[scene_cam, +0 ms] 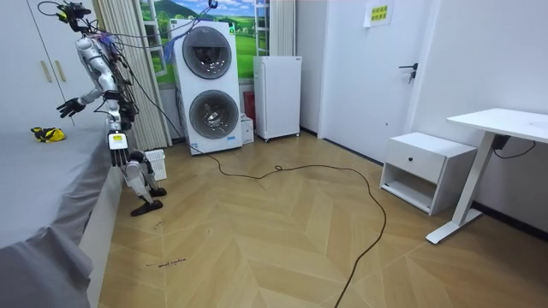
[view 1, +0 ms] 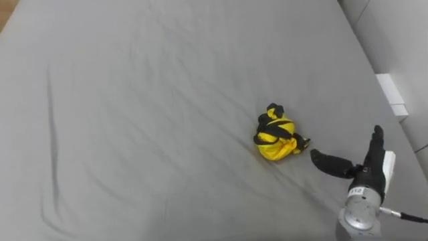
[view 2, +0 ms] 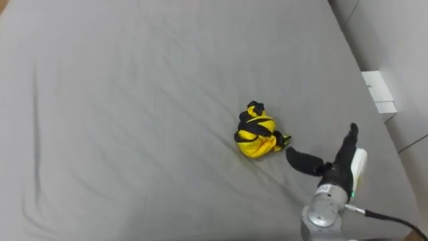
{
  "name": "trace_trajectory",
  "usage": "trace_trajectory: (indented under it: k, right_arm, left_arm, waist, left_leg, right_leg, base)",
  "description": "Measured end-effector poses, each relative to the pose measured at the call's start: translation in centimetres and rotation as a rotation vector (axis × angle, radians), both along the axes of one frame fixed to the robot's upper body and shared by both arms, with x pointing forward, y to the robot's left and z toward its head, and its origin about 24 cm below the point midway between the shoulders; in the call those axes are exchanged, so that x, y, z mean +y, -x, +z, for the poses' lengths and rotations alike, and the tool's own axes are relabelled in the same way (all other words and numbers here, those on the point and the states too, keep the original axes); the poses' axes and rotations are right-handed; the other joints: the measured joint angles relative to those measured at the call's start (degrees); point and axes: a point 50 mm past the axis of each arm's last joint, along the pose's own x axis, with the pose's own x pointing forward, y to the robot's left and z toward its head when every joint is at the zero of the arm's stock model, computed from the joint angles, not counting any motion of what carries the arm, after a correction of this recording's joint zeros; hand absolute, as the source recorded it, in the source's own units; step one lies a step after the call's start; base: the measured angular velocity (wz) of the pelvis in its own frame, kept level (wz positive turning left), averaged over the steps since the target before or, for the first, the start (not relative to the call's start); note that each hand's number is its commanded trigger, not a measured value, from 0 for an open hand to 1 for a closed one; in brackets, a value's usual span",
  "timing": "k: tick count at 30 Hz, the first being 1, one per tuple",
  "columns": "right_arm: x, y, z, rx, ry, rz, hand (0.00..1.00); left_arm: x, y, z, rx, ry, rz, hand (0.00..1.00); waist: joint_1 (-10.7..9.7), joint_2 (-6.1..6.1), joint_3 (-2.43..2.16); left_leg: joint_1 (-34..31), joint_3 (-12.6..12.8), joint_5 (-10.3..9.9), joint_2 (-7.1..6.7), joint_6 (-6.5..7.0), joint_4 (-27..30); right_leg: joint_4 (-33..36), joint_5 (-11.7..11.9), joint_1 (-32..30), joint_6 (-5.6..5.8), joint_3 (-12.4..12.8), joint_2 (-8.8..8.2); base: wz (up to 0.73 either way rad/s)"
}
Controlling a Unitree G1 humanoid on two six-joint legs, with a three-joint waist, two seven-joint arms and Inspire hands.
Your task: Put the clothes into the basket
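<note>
Grey, lightly creased bed sheet (view 1: 134, 100) runs across the eye views with wide free cloth to the left, top and bottom of the frame. The bed's right edge slants from the top centre-right down to the right border, and pale floor or wall shows beyond it in the upper right corner. A small white blocky object (view 1: 391, 95) sits just past that edge; what it is cannot be made out. The crumpled yellow garment with black bands (view 1: 275, 134) lies bunched on the sheet right of centre, well inside the edge. The right hand (view 1: 370, 171) comes in from the lower right, palm side on, fingers straight and pointing up the frame, thumb splayed out toward the garment. The thumb tip is just beside the cloth's dark tail but apart from it, with a strip of sheet between, and the hand holds nothing. The wrist is cut off by the bottom border. In the room view the robot stands at the bed's side in the upper left, leaning over it with its arm out above the mattress. Light wooden floor (scene_cam: 282, 231) lies open across the middle and bottom. A stacked white washer and dryer (scene_cam: 210, 85) and a white upright cabinet (scene_cam: 278, 96) stand against the back wall. A low white bedside cabinet (scene_cam: 424, 171) and a white desk (scene_cam: 505, 124), cut by the right border, sit at the right. A small white slatted thing (scene_cam: 156, 162) stands by the robot's legs, too small to identify.
</note>
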Motion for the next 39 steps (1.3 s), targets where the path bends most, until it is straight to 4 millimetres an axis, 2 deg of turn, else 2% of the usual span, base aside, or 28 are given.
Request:
trace_trajectory:
  k: [3, 5, 7, 9, 11, 13, 17, 22, 27, 33, 34, 35, 39]
  right_arm:
    - [1.0, -0.9, 0.4, -0.012, 0.002, 0.044, 0.00]
    - [1.4, -1.2, -0.2, 0.021, 0.008, 0.066, 0.00]
    - [1.4, -1.2, -1.0, 0.068, 0.008, 0.062, 0.00]
    - [1.2, -1.1, -1.4, 0.095, 0.013, 0.053, 0.00]
    - [0.9, -1.2, -1.9, 0.130, 0.021, 0.044, 0.00]
    - [0.7, -1.6, -2.1, 0.151, 0.032, 0.037, 0.00]
    - [-0.5, -3.1, -1.4, 0.162, 0.077, 0.025, 0.00]
    - [-2.0, -4.0, -0.9, 0.181, 0.104, -0.011, 0.00]
    - [-3.2, -4.6, -0.5, 0.189, 0.088, -0.059, 0.00]
    - [-5.3, -4.8, 0.3, 0.207, 0.112, -0.119, 0.00]
    - [-5.7, -4.9, 0.6, 0.198, 0.113, -0.131, 0.16]
    - [-5.9, -5.3, 1.1, 0.183, 0.116, -0.138, 0.98]
    - [-6.9, -5.8, 2.2, 0.155, 0.138, -0.151, 1.00]
  left_arm:
    - [0.1, -0.8, 0.0, -0.011, 0.012, -0.009, 0.00]
    - [0.1, -0.8, 0.0, -0.009, 0.014, -0.011, 0.00]
    - [0.2, -0.9, 0.0, -0.010, 0.015, -0.012, 0.00]
    - [0.2, -1.0, 0.0, -0.006, 0.016, -0.013, 0.00]
    - [0.3, -1.0, 0.0, -0.005, 0.027, -0.018, 0.00]
    - [0.4, -1.0, 0.0, -0.003, 0.026, -0.019, 0.00]
    - [0.7, -0.4, -0.1, 0.036, 0.022, -0.028, 0.00]
    - [1.8, -0.2, 0.1, 0.083, -0.010, -0.054, 0.00]
    - [1.7, -0.3, 0.0, 0.099, -0.019, -0.098, 0.00]
    - [1.3, -1.2, 0.0, 0.100, -0.008, -0.146, 0.00]
    - [1.3, -1.3, 0.0, 0.098, -0.006, -0.150, 0.00]
    - [1.2, -1.4, 0.0, 0.096, 0.000, -0.151, 0.00]
    - [1.2, -1.8, 0.0, 0.080, 0.007, -0.159, 0.00]
  waist:
    - [0.37, -0.24, 0.14]
    - [0.48, -0.38, 0.23]
    - [0.72, -0.41, 0.31]
    - [1.83, -0.40, 0.30]
    - [1.90, -0.28, 0.37]
    - [2.35, -0.16, 0.46]
    - [4.41, 0.97, 1.05]
    - [6.49, 1.43, 1.04]
    - [6.81, 1.78, 1.19]
    - [6.83, 2.85, 1.50]
    - [6.88, 3.10, 1.52]
    - [6.96, 3.26, 1.55]
    - [6.87, 3.38, 1.50]
  left_leg:
    - [-1.05, -0.92, 0.38, -0.26, -0.02, -0.11]
    - [-1.25, -1.37, 0.39, -0.34, -0.02, -0.13]
    - [-2.34, -2.40, 0.40, -0.54, -0.01, 0.01]
    - [-3.28, -2.99, 0.44, -0.65, 0.05, 0.16]
    - [-4.43, -4.66, 0.95, -1.18, 0.17, 0.23]
    - [-5.25, -5.53, 1.30, -1.46, 0.24, 0.23]
    - [-7.28, -6.25, 1.77, -1.74, 0.52, 0.68]
    - [-10.45, -6.40, 1.79, -1.60, 0.55, 2.43]
    - [-11.33, -6.20, 1.94, -1.60, 0.80, 3.09]
    - [-13.50, -5.86, 2.34, -1.60, 1.42, 3.91]
    - [-13.94, -5.87, 2.45, -1.69, 1.57, 3.90]
    - [-14.41, -5.73, 2.59, -1.77, 1.73, 3.91]
    - [-16.05, -5.41, 3.38, -2.45, 2.25, 3.92]
  right_leg:
    - [-0.09, 0.00, -0.73, 0.00, -1.05, -0.17]
    - [-0.18, 0.00, -0.68, 0.00, -1.50, -0.17]
    - [-0.29, 0.00, -1.12, 0.00, -3.09, -0.35]
    - [-0.29, 0.03, -1.79, 0.05, -3.98, -0.42]
    - [-0.66, 0.04, -1.95, 0.07, -6.12, -0.81]
    - [-1.09, 0.08, -2.21, 0.13, -6.72, -0.94]
    - [-1.04, 0.22, -3.55, 0.35, -7.96, -1.20]
    - [-0.52, 0.32, -5.63, 0.21, -9.20, -1.24]
    - [0.00, 0.32, -6.19, 0.22, -9.26, -1.58]
    - [2.05, 0.22, -8.82, 0.38, -9.37, -2.33]
    - [2.35, 0.21, -9.33, 0.39, -9.37, -2.48]
    - [3.35, 0.05, -10.35, 0.53, -9.13, -2.83]
    - [5.43, -0.54, -12.74, 0.63, -8.87, -3.93]
  base:
    - [0.17]
    - [0.15]
    - [0.25]
    - [0.18]
    - [0.36]
    - [0.31]
    - [0.18]
    - [0.15]
    - [0.02]
    - [0.02]
    - [-0.04]
    - [-0.04]
    - [0.04]
